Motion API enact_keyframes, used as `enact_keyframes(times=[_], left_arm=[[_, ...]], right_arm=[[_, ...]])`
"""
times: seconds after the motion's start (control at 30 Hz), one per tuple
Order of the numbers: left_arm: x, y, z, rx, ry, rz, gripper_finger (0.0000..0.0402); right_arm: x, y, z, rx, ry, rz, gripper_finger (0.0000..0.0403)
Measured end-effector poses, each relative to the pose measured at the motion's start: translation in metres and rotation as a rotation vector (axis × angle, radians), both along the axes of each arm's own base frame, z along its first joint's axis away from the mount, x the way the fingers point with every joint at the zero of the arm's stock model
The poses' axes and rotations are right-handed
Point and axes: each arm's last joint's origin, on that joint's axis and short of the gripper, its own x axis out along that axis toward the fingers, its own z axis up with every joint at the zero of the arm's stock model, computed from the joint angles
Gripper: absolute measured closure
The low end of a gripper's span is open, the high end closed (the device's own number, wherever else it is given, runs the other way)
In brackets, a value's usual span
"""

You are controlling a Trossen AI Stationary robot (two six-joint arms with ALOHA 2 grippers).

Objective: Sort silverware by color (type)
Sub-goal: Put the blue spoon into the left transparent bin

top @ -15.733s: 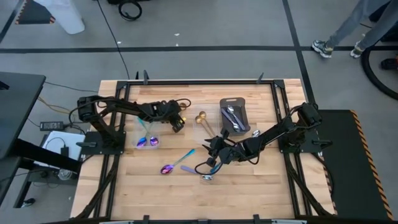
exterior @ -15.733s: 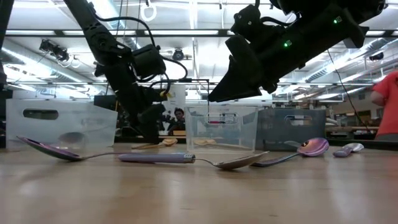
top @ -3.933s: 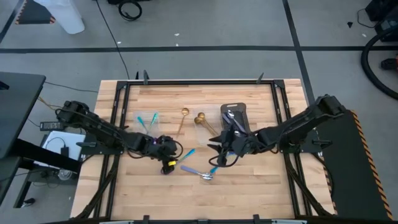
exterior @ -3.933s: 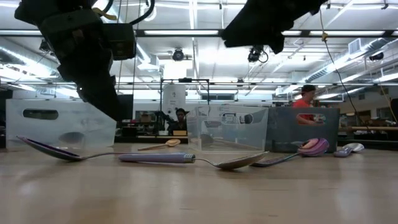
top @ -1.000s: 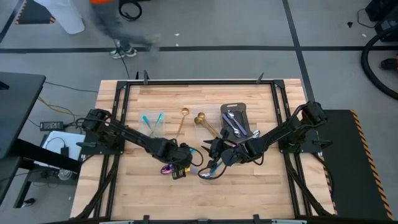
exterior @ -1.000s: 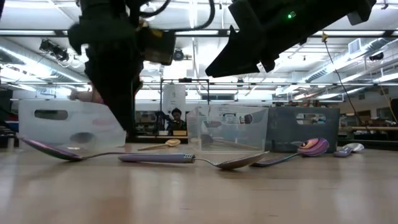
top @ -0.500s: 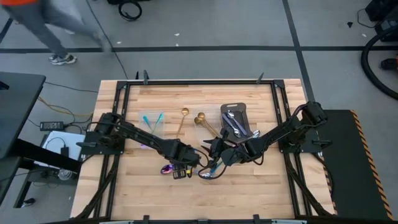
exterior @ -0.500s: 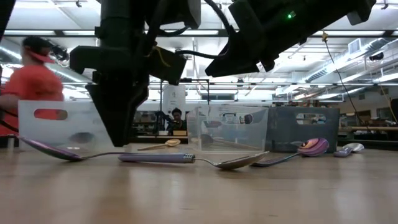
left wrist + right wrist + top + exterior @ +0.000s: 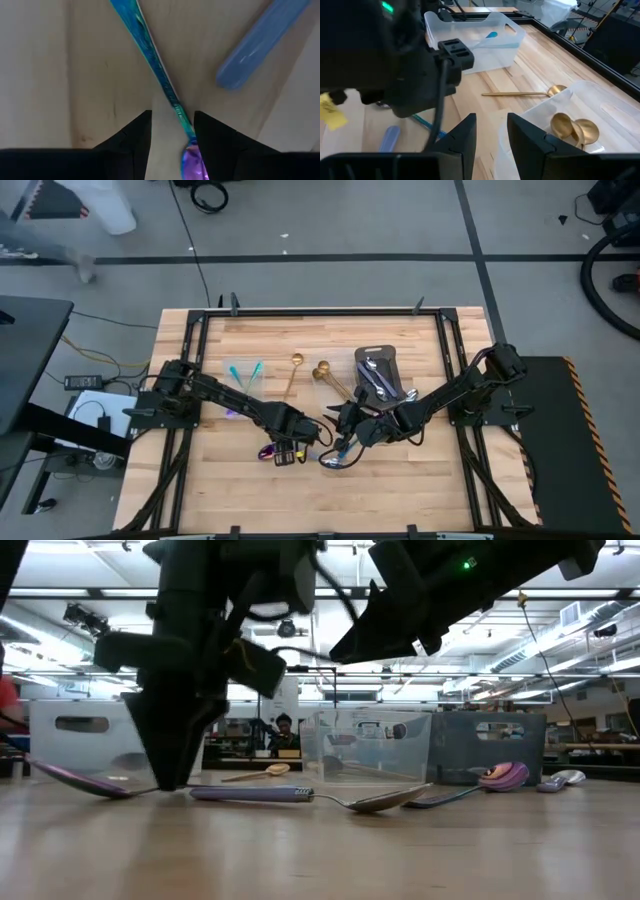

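Left gripper [image 9: 171, 131] partly open, straddling the teal-handled spoon [image 9: 150, 60]; its handle runs lengthwise, straight ahead between both jaws.

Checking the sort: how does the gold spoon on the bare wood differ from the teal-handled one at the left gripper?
The gold spoon lies between two clear containers; the teal-handled spoon lies between the open fingers of the left gripper. The gold spoon is gold throughout; the teal-handled spoon has a purple bowl. Both lie on the table, outside any container.
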Motion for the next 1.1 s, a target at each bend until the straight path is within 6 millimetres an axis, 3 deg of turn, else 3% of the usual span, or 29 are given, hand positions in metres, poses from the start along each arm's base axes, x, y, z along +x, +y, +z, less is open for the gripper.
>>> enact_keyframes(times=[0.27, 0.67, 1.1], left_arm=[[-0.002, 0.006, -0.005, -0.024, 0.01, -0.001, 0.0265], [-0.002, 0.005, -0.006, -0.002, 0.004, 0.012, 0.0384], [-0.011, -0.004, 0.004, 0.051, 0.026, 0.011, 0.0384]], right_arm=[[0.0, 0.0, 0.0, 0.0, 0.0, 0.001, 0.0283], [0.0, 0.001, 0.0, 0.0, 0.001, 0.005, 0.0283], [-0.001, 0.002, 0.0, -0.003, 0.003, 0.008, 0.0283]])
